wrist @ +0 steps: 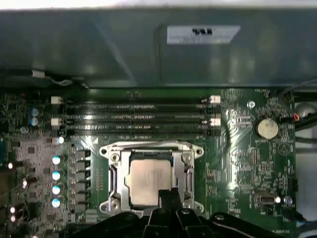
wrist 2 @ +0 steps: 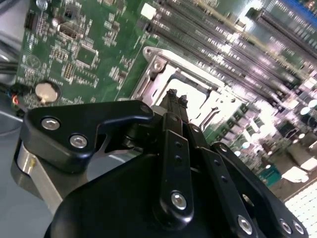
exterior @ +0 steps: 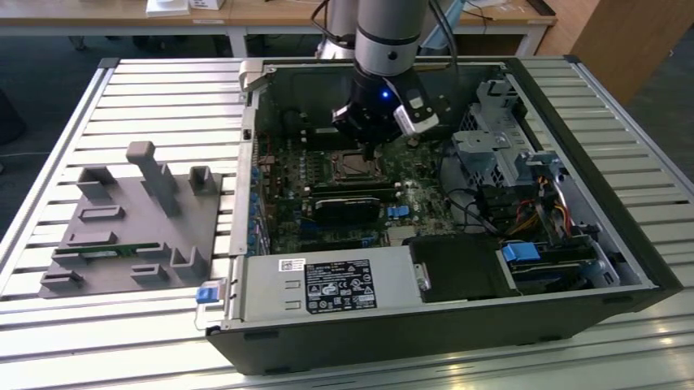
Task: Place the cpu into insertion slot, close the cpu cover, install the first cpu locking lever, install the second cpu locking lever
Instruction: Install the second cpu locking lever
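Gripper (wrist: 166, 198) jaws clenched, empty, above cpu (wrist: 148, 176) seated under closed cpu cover (wrist: 115, 174).

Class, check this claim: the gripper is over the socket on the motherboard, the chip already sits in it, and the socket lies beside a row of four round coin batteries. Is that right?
Not quite. In the first wrist view only one coin battery is seen; beside the insertion slot run four long memory slots. The gripper is over it and the cpu sits inside.

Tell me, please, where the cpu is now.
The cpu sits in the socket under the closed cpu cover on the motherboard, beside the memory slots, with the gripper at its edge.
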### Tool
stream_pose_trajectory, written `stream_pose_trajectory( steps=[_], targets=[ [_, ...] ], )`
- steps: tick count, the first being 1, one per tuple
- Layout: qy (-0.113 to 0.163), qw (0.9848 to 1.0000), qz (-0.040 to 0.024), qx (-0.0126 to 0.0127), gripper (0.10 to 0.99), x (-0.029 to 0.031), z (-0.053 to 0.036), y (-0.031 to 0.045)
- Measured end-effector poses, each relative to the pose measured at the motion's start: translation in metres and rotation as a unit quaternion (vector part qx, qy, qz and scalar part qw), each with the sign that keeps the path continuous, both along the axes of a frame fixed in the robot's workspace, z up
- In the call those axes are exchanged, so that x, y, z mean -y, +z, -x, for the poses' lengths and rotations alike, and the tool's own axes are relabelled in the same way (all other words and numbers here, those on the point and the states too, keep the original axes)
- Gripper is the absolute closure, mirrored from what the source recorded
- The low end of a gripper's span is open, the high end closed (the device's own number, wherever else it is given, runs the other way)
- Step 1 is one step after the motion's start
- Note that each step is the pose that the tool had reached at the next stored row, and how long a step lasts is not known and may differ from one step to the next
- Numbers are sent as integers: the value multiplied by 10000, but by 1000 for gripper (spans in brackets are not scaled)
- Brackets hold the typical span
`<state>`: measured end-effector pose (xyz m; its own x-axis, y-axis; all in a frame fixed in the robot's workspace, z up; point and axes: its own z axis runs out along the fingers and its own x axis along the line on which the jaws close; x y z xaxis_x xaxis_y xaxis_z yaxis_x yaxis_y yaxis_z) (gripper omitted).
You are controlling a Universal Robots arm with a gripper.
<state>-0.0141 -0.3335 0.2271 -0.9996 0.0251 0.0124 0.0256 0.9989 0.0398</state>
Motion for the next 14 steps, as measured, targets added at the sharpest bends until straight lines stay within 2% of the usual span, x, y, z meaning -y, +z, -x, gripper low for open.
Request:
stream_pose_trajectory(
  steps=[2, 10, 14],
  targets=[
    [0, 10000, 0, 0, 980, 28, 0, 0],
    [2, 10000, -2, 1, 980, 51, 0, 68],
    [3, 10000, -7, 0, 980, 132, 2, 69]
  ],
)
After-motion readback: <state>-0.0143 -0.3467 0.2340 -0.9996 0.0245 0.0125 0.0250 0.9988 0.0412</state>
